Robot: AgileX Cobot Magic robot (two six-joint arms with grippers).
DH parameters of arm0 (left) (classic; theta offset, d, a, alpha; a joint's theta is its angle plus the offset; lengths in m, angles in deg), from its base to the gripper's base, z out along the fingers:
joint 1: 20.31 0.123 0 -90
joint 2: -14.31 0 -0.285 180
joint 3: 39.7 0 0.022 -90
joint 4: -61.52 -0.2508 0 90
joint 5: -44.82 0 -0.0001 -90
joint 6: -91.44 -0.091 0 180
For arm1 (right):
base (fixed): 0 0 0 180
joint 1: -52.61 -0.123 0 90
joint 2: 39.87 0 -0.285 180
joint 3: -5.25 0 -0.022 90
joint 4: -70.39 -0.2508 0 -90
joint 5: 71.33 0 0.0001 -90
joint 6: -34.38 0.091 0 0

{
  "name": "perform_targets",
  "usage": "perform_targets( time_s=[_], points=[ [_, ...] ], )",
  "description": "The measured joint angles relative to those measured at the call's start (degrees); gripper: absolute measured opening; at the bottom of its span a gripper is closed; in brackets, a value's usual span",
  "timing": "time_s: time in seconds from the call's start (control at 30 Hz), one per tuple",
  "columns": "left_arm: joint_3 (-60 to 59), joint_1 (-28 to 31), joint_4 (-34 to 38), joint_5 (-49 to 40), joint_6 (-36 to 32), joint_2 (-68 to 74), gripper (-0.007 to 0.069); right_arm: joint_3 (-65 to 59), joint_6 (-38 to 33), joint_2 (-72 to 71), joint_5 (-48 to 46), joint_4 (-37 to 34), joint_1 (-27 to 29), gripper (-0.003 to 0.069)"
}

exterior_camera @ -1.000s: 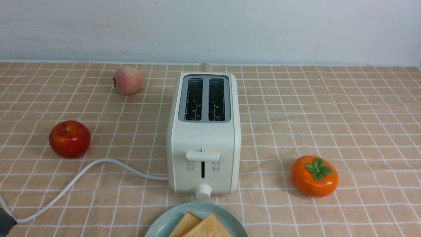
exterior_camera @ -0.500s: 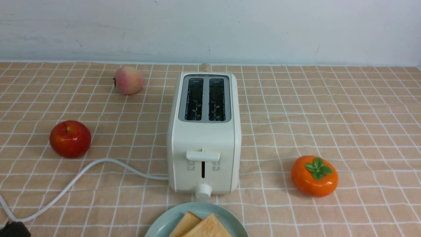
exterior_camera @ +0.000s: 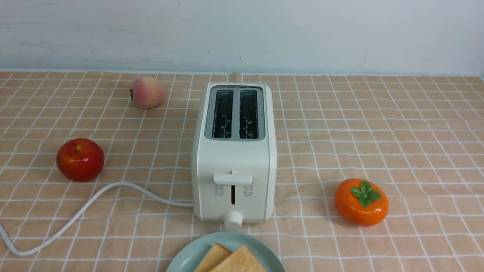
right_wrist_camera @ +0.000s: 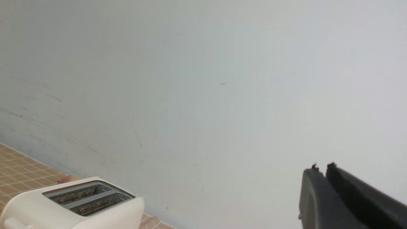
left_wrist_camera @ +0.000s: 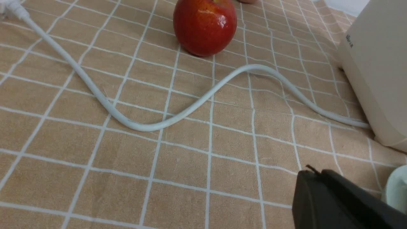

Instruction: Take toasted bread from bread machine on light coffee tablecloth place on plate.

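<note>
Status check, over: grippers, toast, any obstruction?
Left gripper shut, empty. Right gripper shut, empty. Both toast slices on plate; toaster slots empty. Cord lies apart from plate.

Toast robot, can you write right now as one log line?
toast: both slices on plate | toaster: slots empty | jaws: both shut, holding nothing | task: looks done

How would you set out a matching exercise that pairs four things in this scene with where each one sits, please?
Things:
1. toasted bread
2. red apple
3. orange persimmon
4. peach

Places:
A. on the tablecloth, right of the bread machine
B. back left, farthest from the robot
C. on the plate
D. left of the bread machine, near the white cord

Pairs: 1-C, 2-D, 3-A, 4-B
</note>
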Motion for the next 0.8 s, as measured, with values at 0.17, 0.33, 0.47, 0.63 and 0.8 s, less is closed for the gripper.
perform_targets(
  time_s=[0.17,0.33,0.47,0.63,0.8],
  points=[
    [0.0,0.0,0.0,-0.31,-0.07,0.0,0.0008,0.0,0.19,0.0,0.0,0.0,0.0,0.0055],
    [0.0,0.0,0.0,-0.31,-0.07,0.0,0.0014,0.0,0.42,0.0,0.0,0.04,0.0,0.0062],
    [0.0,0.0,0.0,-0.31,-0.07,0.0,0.0015,0.0,0.42,0.0,0.0,0.04,0.0,0.0067],
    [0.0,0.0,0.0,-0.4,-0.07,0.0,0.0015,0.0,0.42,0.0,0.0,0.04,0.0,0.0072],
    [0.0,0.0,0.0,-0.4,-0.07,0.0,0.0015,0.0,0.42,0.0,0.0,0.12,0.0,0.0078]
  ],
)
